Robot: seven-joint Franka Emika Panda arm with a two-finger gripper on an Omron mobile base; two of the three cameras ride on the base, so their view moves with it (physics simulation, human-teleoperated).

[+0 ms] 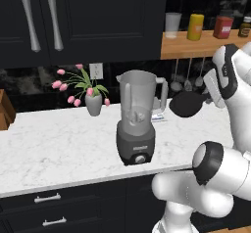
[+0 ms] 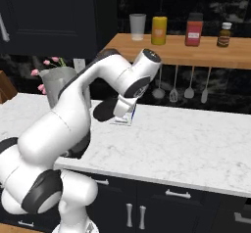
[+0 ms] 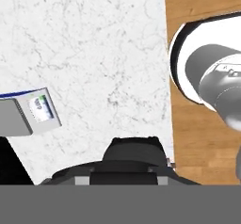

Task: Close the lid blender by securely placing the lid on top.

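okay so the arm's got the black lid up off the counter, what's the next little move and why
Probably lift the lid higher, to bring it above the blender's rim. The gripper appears shut on the lid, which hangs beside the jar's handle, about level with the jar's middle, while the jar mouth stands open and uncovered.

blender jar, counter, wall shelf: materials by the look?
Blender jar: translucent grey, likely plastic or glass; you can see through it. Counter: white with grey veins, looks like polished marble. Shelf: warm brown with grain lines, likely wood.
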